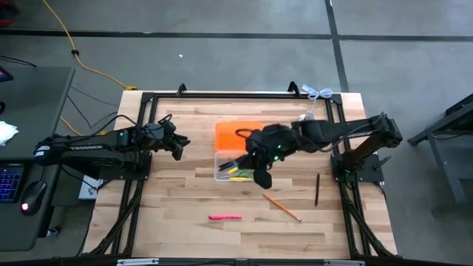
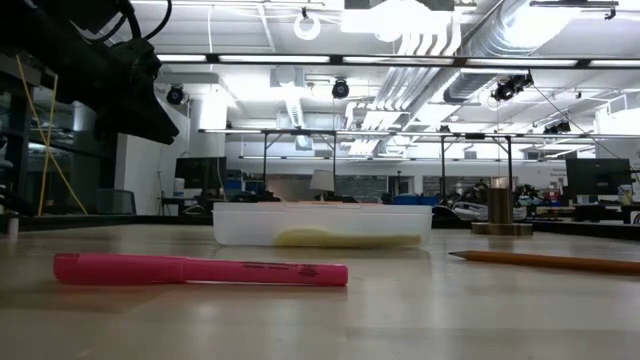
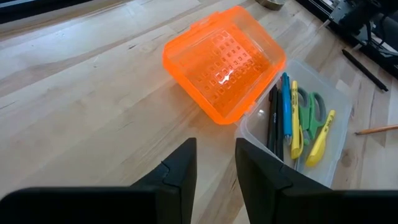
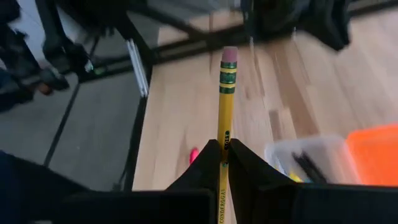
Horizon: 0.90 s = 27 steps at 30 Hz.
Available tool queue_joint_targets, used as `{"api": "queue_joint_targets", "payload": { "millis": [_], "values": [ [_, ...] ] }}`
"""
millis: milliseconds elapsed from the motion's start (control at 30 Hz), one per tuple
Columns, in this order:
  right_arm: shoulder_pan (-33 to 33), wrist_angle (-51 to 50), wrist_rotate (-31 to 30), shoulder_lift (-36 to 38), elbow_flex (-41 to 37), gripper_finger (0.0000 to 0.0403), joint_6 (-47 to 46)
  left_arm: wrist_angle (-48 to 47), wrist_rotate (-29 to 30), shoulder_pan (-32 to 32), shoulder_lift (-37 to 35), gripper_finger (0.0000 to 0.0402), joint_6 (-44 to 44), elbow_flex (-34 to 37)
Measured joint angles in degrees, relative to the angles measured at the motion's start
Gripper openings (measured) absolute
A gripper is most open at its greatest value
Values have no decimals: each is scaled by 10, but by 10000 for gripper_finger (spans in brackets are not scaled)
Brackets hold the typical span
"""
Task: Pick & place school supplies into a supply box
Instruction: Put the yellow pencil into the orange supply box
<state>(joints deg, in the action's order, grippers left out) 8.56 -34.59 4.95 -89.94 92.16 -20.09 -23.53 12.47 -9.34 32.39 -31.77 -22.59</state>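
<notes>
From above, the right gripper (image 1: 260, 177) is seen over the clear supply box (image 1: 238, 167), whose orange lid (image 1: 235, 135) lies open beside it; a pink marker (image 1: 225, 217), a wooden pencil (image 1: 281, 207) and a black pen (image 1: 317, 189) lie on the table (image 1: 177, 229). The left gripper (image 1: 179, 145) is held apart from the box.

At table height, the marker lies nearest, the box behind it.

Past the left wrist, slightly parted fingers (image 3: 180, 171) are seen, nothing between them; scissors (image 3: 311, 112) and pens lie in the box.

Past the right wrist, a yellow pencil (image 4: 225, 106) is clamped between closed fingers.

Bare counter (image 1: 185, 192) lies open between left gripper (image 1: 179, 144) and supply box (image 1: 225, 171). Right gripper (image 1: 260, 177), clamped on a yellow pencil (image 4: 226, 118), blocks the box's right end.
</notes>
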Motion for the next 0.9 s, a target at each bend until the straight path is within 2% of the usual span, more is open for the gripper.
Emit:
{"api": "queue_joint_targets", "payload": {
  "millis": [367, 900],
  "values": [
    [-15, 80, 5, 71, 0, 3, 28, -1, 1, 0, 0, 140, 4, 0],
    [-14, 163, 75, 121, 0, 2, 37, -1, 1, 0, 0, 140, 7, 0]
  ]
}}
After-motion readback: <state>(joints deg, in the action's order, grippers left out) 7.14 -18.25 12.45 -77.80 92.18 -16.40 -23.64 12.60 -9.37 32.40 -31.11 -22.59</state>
